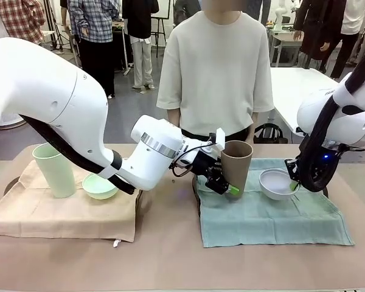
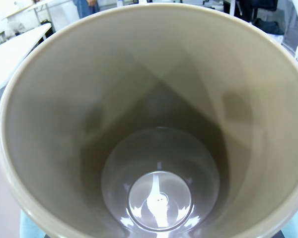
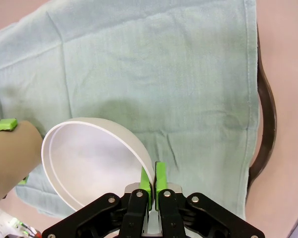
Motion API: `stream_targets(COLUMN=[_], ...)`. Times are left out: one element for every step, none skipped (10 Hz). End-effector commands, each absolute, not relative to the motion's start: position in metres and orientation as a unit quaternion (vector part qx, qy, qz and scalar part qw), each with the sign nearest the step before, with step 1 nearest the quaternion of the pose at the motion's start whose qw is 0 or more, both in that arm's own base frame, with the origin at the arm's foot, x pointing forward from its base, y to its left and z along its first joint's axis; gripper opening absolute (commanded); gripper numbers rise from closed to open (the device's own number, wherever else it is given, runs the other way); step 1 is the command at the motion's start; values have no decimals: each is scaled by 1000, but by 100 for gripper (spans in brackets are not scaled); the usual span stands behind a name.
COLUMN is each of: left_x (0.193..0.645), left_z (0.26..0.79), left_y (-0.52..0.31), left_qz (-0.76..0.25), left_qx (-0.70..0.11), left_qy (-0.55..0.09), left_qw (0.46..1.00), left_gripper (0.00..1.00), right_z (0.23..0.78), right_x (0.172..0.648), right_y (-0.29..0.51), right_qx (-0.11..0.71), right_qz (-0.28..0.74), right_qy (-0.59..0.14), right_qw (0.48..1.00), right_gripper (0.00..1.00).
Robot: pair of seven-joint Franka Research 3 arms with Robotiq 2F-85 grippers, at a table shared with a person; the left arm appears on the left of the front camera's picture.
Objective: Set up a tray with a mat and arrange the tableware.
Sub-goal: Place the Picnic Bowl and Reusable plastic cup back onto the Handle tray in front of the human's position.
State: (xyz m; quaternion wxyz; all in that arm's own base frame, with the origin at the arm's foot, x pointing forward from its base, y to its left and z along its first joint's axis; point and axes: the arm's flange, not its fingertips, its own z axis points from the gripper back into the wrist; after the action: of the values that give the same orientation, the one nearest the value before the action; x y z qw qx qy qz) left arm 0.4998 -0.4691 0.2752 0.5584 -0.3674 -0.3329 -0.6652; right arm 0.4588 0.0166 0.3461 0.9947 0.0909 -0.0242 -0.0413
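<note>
I see my left tool [image 1: 226, 182] clamped around the brown cup [image 1: 236, 165], its green pads against the cup's lower wall, jaws spread wide to fit it. The cup stands upright at the far-left part of the pale green mat [image 1: 274, 220], and from the left wrist I look straight down into its empty inside [image 2: 159, 198]. My right tool [image 3: 152, 179] is pinched shut on the rim of the white bowl [image 3: 89, 158], one green pad inside and one outside the wall. In the front view that bowl [image 1: 276, 183] sits tilted over the right part of the same mat, near the brown cup but apart from it. A dark tray edge [image 3: 266, 124] shows under the mat's border. On my left side the pale green cup [image 1: 53, 168] stands upright on a beige mat [image 1: 61, 216], with the pale green bowl [image 1: 99, 185] just beside it. A person [image 1: 216, 67] stands at the far side of the tabletop [image 1: 170, 261]
</note>
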Motion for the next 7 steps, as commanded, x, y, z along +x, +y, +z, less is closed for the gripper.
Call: stream_targets(left_x=[502,503,502,503,502,503,503], left_z=[273,273,272,272,272,272,273], left_y=[-473,-473,-474,-473,-473,-472,-471], left_qz=[-674,-675,-675,-676,-676,-677,-678], left_qx=[-353,-352,-352,-350,-348,-344,-333], left_qy=[-345,-345,-345,-344,-342,-339,-335], left_qw=[549,550,550,549,553,555,564], left_gripper=[80,80,80,80,100,100,100], right_z=[338,336,333,333,334,337,340], right_x=[466,467,467,467,467,466,464], right_y=[14,14,13,13,13,13,12], right_qx=[112,111,111,111,112,112,108], right_qz=[-37,-39,-39,-38,-36,-34,-34], right_qy=[-24,-23,-21,-21,-23,-25,-28], right_qw=[993,993,993,993,993,993,993], right_gripper=[4,4,4,4,4,64,64])
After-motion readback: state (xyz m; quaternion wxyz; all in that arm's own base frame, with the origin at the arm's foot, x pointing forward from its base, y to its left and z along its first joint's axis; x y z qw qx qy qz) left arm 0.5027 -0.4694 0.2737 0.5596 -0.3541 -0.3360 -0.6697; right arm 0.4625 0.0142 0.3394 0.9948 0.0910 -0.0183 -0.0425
